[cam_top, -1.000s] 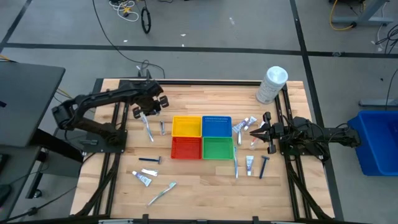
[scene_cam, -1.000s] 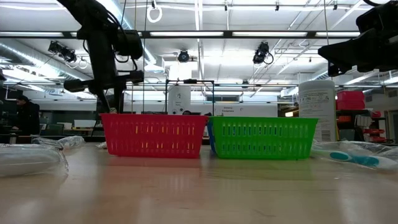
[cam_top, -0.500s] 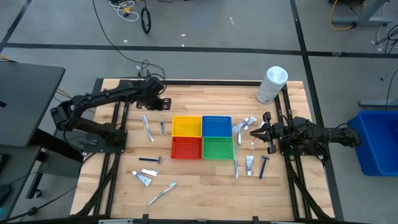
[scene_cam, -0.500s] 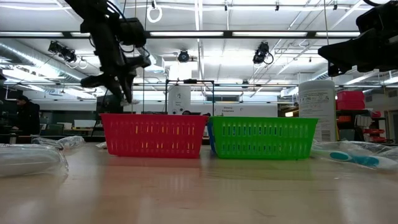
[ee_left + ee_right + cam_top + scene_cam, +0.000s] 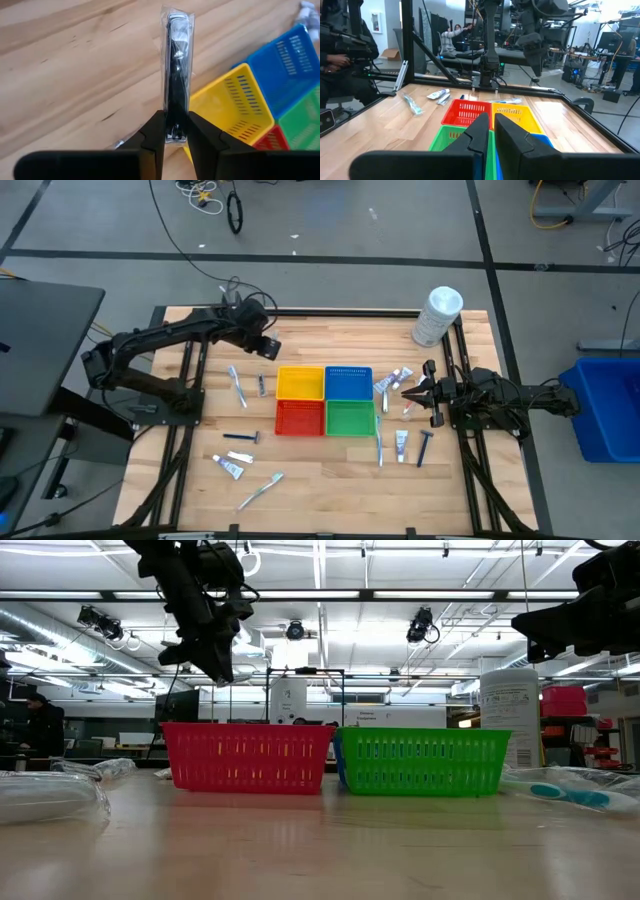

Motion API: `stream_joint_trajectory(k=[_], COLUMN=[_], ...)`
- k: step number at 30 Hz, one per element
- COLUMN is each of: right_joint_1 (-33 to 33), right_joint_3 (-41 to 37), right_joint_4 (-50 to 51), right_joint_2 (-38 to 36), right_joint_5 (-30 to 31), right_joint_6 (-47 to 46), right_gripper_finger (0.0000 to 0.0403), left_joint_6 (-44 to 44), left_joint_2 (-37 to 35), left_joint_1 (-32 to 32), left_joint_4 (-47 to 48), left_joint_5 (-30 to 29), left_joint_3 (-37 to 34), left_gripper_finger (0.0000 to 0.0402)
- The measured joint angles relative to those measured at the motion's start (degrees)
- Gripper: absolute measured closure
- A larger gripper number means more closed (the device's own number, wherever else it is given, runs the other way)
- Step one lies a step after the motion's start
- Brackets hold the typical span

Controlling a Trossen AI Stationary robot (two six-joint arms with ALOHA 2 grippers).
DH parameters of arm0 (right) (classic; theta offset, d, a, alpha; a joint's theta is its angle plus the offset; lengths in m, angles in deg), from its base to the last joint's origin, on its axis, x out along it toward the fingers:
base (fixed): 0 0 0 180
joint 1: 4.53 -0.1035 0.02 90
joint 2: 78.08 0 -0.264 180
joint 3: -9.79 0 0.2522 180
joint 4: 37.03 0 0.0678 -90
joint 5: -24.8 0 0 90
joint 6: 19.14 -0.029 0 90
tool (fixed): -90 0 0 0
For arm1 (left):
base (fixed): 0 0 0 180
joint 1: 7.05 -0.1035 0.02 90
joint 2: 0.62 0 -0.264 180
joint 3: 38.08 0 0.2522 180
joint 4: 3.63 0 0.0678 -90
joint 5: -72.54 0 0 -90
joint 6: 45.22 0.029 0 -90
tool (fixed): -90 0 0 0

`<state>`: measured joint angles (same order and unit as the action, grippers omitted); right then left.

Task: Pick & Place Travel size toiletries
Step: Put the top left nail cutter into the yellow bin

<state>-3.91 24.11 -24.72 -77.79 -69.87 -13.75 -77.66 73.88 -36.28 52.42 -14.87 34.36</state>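
L gripper [image 5: 172, 131] is closed on a wrapped nail clipper, held in the air above the table [image 5: 330, 480], just beyond the far-left corner of the yellow bin [image 5: 299, 382]. R gripper [image 5: 408, 392] waits at the right side, near the tubes [image 5: 392, 379], its fingers together and holding nothing. Other toiletries lie left of the bins: a toothbrush [image 5: 238, 386], a razor [image 5: 241, 437], a tube [image 5: 228, 467].

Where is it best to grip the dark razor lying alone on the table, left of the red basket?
Probably mid-handle on the razor, straight down from above, claw across its width: it lies flat, with bare table on both long sides.
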Motion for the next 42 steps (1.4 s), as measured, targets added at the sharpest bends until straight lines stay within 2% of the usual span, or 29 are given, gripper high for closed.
stream_joint_trajectory(k=[8,16,27,42], right_joint_1=[0.01,0.02,0.0,0.02], right_joint_3=[0.01,0.0,0.02,0.02], right_joint_4=[0.01,0.0,0.0,0.0], right_joint_2=[0.0,0.0,0.0,0.0], right_joint_5=[0.0,0.01,0.02,0.02], right_joint_6=[0.0,0.0,0.02,0.0], right_gripper_finger=[0.0362,0.0363,0.0362,0.0363], left_joint_6=[6.48,16.06,19.38,18.16], left_joint_2=[0.0,0.02,0.02,1.34], left_joint_1=[4.09,11.46,19.28,19.98], left_joint_4=[-0.29,-4.75,-12.26,-13.39], left_joint_5=[-0.02,-1.32,-4.66,-4.96], left_joint_3=[0.08,0.08,0.1,0.17], left_gripper_finger=[0.033,0.0331,0.033,0.0334])
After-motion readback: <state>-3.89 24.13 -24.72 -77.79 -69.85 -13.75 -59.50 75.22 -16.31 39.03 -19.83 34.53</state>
